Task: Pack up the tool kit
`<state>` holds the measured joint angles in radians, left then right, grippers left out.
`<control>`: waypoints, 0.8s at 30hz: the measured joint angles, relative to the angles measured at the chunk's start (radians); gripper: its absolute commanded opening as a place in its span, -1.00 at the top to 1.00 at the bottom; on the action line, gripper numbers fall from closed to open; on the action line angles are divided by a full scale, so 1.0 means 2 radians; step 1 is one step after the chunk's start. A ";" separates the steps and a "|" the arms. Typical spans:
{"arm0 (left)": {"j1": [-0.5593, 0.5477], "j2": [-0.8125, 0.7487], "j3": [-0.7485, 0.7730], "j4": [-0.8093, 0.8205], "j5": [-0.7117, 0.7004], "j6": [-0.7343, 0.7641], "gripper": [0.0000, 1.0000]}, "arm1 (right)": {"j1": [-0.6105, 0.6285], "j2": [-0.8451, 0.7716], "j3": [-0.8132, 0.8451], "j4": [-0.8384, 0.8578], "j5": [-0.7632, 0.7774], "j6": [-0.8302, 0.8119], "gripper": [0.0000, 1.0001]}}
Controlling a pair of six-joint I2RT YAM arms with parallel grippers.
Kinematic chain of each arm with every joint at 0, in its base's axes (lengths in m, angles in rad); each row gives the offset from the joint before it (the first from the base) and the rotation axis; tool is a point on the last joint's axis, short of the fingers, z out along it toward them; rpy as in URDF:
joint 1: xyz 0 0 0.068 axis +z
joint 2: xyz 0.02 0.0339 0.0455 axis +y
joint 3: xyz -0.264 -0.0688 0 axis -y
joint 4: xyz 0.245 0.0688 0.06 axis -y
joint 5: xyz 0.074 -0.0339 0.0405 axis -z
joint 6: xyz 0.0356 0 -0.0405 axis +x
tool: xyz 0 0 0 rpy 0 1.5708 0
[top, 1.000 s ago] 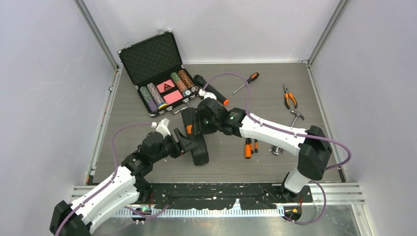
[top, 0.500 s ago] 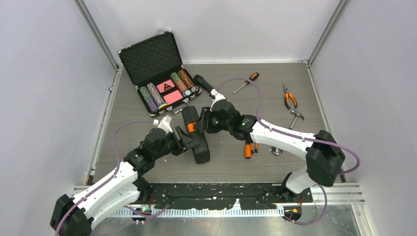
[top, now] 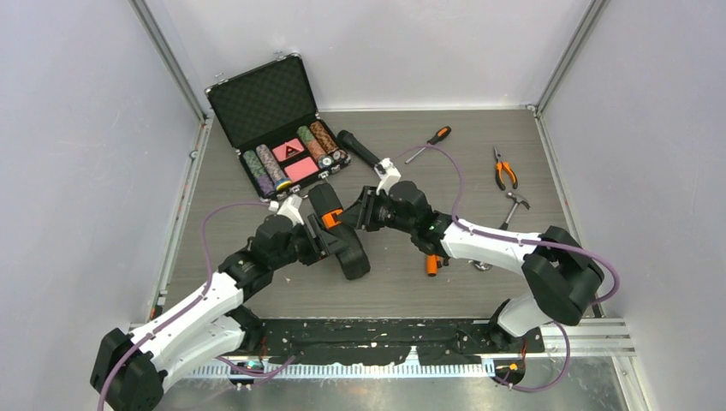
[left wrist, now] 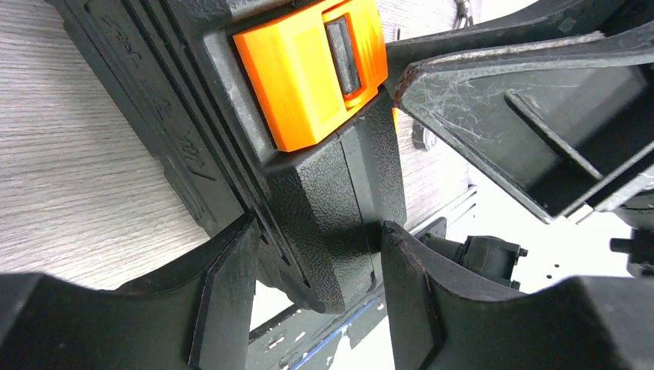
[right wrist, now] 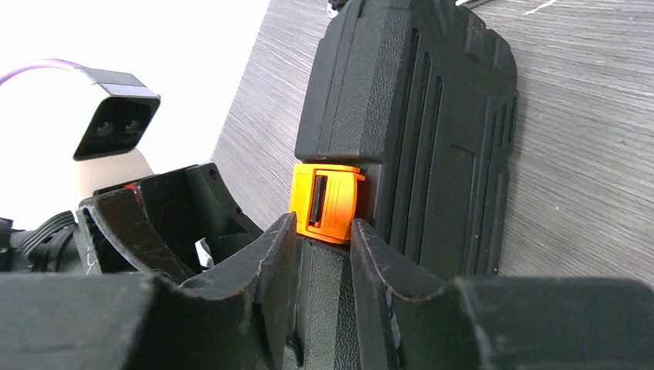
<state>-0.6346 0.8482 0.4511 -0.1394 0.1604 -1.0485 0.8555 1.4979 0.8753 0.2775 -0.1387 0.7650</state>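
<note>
From above, the closed tool kit case stands on edge on the bench, directly between the grippers. The left gripper is astride the case and the right gripper is at the orange latch. Pliers, a hammer and a screwdriver lie to the right of the right gripper.

Left wrist: the left gripper pinches the case, one finger against each side, with the latch just ahead of its tips.

Right wrist: the right gripper, set narrow, straddles the case rim, the latch just past its tips. Whether it presses, I cannot tell
</note>
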 measured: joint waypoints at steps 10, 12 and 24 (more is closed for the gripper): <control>0.001 0.026 0.020 -0.013 0.009 0.005 0.40 | -0.025 0.030 -0.093 0.233 -0.051 0.060 0.40; 0.001 0.031 0.023 -0.017 0.012 0.004 0.41 | -0.027 0.050 -0.098 0.281 -0.063 0.078 0.40; -0.010 0.093 0.002 -0.083 -0.011 0.057 0.42 | -0.020 0.078 -0.091 0.462 -0.166 0.143 0.40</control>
<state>-0.6544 1.0344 0.4541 -0.3061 0.1387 -0.9340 0.8150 1.6535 0.6930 1.2022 -0.4709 1.0512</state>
